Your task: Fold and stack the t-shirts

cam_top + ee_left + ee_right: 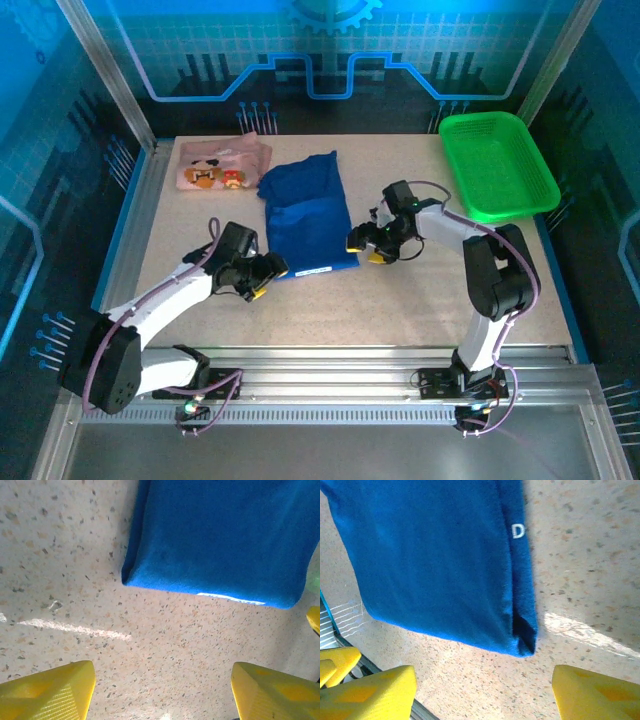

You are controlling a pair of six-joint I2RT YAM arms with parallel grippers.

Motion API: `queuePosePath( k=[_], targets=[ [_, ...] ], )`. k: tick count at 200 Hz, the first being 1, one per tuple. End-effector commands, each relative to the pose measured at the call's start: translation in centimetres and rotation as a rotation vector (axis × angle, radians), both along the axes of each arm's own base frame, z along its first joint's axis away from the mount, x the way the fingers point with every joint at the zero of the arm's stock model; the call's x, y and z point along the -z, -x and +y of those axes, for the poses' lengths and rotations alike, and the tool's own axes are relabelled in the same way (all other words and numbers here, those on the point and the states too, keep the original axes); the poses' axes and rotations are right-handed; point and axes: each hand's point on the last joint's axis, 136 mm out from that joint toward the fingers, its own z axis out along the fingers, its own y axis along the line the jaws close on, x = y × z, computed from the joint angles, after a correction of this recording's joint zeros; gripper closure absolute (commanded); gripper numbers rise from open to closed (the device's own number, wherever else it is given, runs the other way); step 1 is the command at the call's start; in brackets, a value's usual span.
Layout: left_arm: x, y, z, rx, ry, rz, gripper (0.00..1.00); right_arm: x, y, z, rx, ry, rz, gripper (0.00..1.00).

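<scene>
Nearby, green basket [497, 165] sits right of blue shirt [308, 215], pink shirt [222, 165] left

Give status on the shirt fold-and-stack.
Done: blue t-shirt lies folded mid-table. In hand: nothing; left tool and right tool are open by its near corners. To do: pink t-shirt sits apart at the far left, not stacked.

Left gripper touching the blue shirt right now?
Apart. In the left wrist view a strip of bare table lies between the open left gripper and the blue shirt, short of its folded edge.
</scene>
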Motion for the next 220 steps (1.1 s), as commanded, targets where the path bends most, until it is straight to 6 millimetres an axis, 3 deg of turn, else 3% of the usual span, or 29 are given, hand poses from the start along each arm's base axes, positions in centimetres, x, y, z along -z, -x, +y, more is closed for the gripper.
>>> queuePosePath(
  k=[1,77,129,166,208,220],
  targets=[
    [0.1,-0.9,-0.8,-0.014,0.028,-0.024,0.29,0.8,0.4,1.0,-0.026,-0.010,0.019,0.28],
    [2.5,-3.4,-1.1,-0.046,-0.020,-0.005,0.34,3.7,0.5,2.6,-0.013,0.011,0.080,0.30],
    [4.4,-5.4,-1.3,-0.078,-0.046,0.009,0.42,4.7,-0.7,3.0,-0.004,0.041,0.098,0.40],
    [5.0,-7.3,-1.4,-0.096,-0.071,0.008,0.53,5.4,-1.4,3.1,-0.001,0.061,0.114,0.58],
    [4.7,-8.8,-0.8,-0.055,-0.143,-0.020,0.79,5.3,-1.6,2.9,0.004,0.081,0.115,0.95],
    [4.7,-8.8,-0.5,-0.018,-0.181,-0.027,0.85,5.2,-1.3,2.8,-0.001,0.084,0.125,1.00]
  ],
)
